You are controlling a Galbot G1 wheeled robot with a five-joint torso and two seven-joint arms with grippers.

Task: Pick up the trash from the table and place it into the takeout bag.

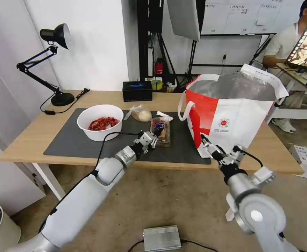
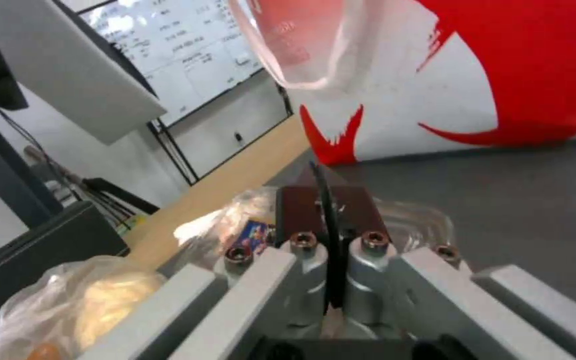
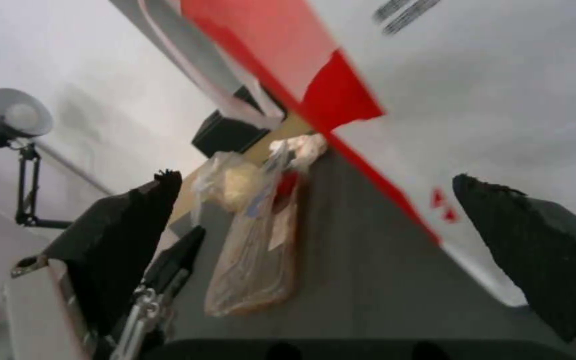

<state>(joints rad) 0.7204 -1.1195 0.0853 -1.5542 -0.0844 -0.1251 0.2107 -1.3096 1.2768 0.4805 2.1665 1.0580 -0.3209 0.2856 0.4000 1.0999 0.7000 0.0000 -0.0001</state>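
Tray (image 1: 161,130) under closed left fingers (image 2: 328,220); right gripper (image 1: 209,147) open beside bag (image 1: 230,119).

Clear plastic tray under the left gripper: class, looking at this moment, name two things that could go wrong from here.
1. The left gripper, fingers shut, sits at the clear plastic tray's near edge; a thin, slick rim could slip or skid across the mat.
2. The takeout bag is tall and soft-walled, with the open right gripper at its lower front corner; a nudge could probably shift or tip the bag.
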